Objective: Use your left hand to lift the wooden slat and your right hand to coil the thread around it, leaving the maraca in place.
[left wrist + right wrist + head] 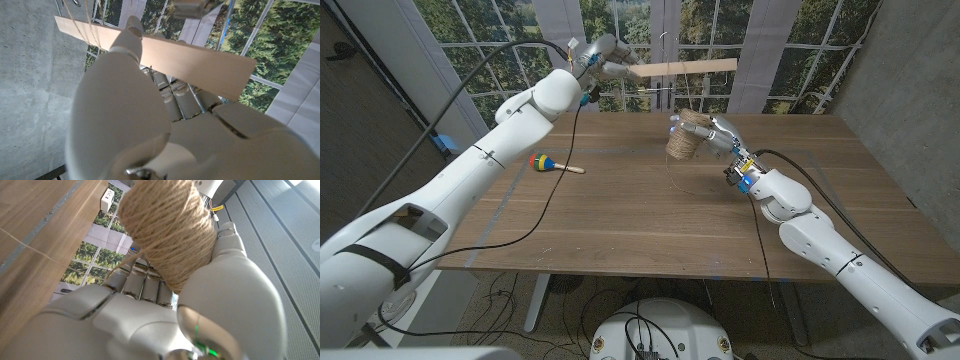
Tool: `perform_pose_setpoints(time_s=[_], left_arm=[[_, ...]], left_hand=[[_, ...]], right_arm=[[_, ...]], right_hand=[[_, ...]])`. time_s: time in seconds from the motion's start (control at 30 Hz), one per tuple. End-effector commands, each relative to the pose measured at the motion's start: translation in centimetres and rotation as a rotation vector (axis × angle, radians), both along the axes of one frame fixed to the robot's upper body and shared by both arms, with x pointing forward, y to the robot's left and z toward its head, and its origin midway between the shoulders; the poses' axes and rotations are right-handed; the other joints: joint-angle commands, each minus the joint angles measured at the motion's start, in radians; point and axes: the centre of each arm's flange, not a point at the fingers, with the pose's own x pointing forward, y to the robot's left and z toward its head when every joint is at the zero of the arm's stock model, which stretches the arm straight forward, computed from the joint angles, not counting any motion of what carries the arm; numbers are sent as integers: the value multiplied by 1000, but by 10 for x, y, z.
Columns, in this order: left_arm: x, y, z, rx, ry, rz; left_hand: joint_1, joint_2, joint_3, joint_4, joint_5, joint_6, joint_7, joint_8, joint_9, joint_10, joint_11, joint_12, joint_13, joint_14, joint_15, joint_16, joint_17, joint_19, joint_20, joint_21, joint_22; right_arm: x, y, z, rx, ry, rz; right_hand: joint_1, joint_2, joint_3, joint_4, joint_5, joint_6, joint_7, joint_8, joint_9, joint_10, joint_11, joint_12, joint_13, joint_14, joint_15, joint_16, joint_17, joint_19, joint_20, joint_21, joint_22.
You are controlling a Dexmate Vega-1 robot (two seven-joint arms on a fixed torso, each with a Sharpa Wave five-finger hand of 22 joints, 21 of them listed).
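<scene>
1. The left hand [595, 57] holds the slat [685, 68] in the air behind the table's [620, 230] far edge
2. The right hand [712, 133] holds the spool [686, 137] above the table's middle, below the slat
3. The maraca [552, 164] lies on the table, well left of the spool

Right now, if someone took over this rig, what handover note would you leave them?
Left hand holds the wooden slat raised above the table's far edge. Right hand holds the spool of thread well above the table. A strand already runs from the spool up to the slat, with some turns showing near one end. The maraca lies untouched on the table. Left: keep coiling.
</scene>
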Motion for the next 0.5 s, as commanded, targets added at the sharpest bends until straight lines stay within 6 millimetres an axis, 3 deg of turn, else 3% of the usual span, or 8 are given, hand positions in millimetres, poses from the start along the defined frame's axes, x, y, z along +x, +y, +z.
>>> perform_pose_setpoints(time_s=[0.03, 0.5], left_arm=[[-7, 0, 2, -16, -29, -16], [-12, -2, 6, -18, -60, -29]], left_hand=[[137, 146, 6, 5, 3, 11, 2, 2, 1, 10, -1, -1, 3, 107, -100, 0, 5, -2, -74, 6, 2], [136, 146, 6, 5, 3, 11, 3, 0, 1, 9, -1, -4, 6, 107, -100, -3, 7, -6, -73, 10, 2]], right_arm=[[23, -4, -36, 135, 140, 70], [47, -18, -69, 352, 314, 73]], right_hand=[[200, 200, 56, 54, 4, 314, -172, 3, 2, 126, -95, 6, 4, 30, -160, 12, 7, 4, -36, 9, -1], [206, 202, 56, 53, 2, 317, -164, 2, 2, 137, -85, 7, 1, 54, -157, 22, 17, 14, -41, 20, -1]])
